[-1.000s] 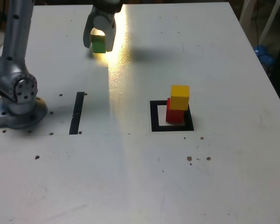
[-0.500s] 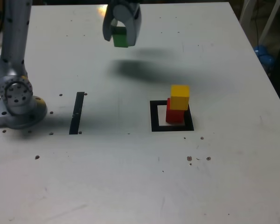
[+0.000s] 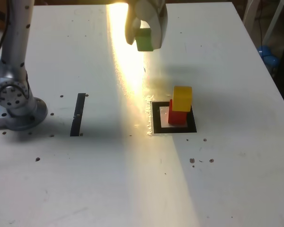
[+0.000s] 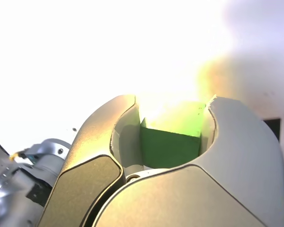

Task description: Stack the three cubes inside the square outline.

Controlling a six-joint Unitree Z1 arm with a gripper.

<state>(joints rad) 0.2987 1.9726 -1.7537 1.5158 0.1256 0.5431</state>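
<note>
Counted in the exterior view: one arm, one gripper, three cubes (one green, one red, one yellow), one square outline and one black strip. At the left of the frame stands the arm (image 3: 15, 45), its round base (image 3: 22, 116) on the white table (image 3: 99, 189). Next, left of centre, lies the black strip (image 3: 78, 115). At upper centre, the gripper (image 3: 143, 45) is clamped on the green cube (image 3: 144, 39), held clear of the table; the wrist view shows the cube between both fingers. Right of centre is the square outline (image 3: 157, 124), with the red cube (image 3: 177, 117) inside it, near its right side. The yellow cube (image 3: 182, 98) rests on top of the red cube. At the upper right edge, beyond the table, is one blue object (image 3: 269, 56), its nature unclear. Compared with the frame of one second ago, the gripper and green cube have shifted from upper left to upper centre, nearer the stack's column of the frame. The glare on the table has spread down to the lower edge. The red and yellow cubes, the square outline and the black strip are unchanged in position.
</note>
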